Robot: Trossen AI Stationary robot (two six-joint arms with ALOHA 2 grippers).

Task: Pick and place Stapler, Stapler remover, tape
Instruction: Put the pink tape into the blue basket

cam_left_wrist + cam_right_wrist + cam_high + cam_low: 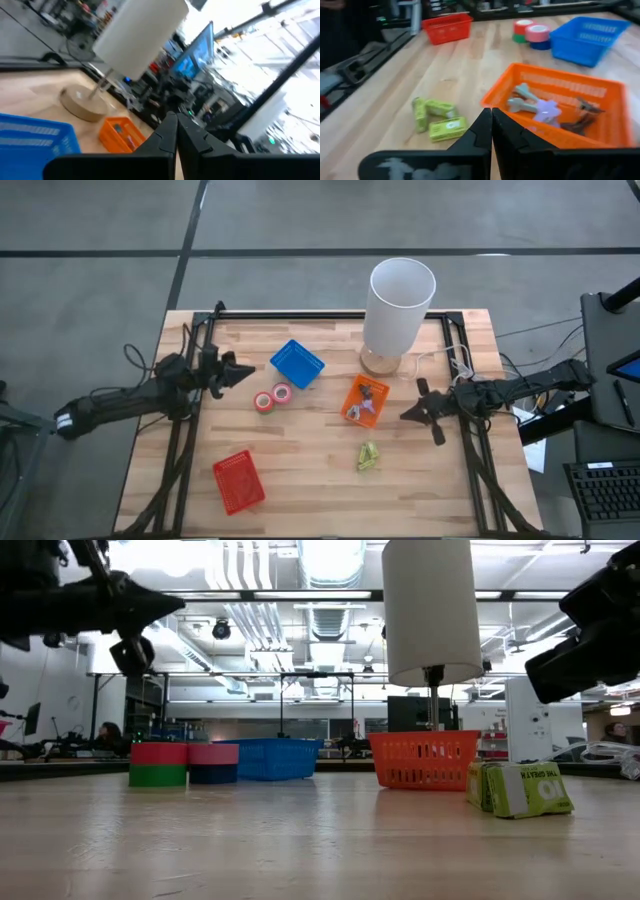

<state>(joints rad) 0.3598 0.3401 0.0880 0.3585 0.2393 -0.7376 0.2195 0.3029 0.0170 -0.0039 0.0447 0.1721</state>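
Four small tape rolls lie flat in two stacks side by side on the table between the blue and red trays: a red one [263,401] [158,764] on a green one, and a pink one [282,393] [213,762] [537,34] on a dark blue one. The orange tray [365,400] [600,135] holds small grey, lilac and dark tools [547,110]; which of them is the stapler or the remover I cannot tell. My left gripper [243,370] [176,125] hangs shut in the air, left of the blue tray and on the far side of the tapes. My right gripper [412,413] [491,120] is shut, raised just right of the orange tray.
A blue tray [297,363] stands far of the tapes and a red tray [238,480] near the front left. Small green boxes [368,457] [440,117] lie near the orange tray. A tall white lamp [400,305] stands on its round base at the far edge.
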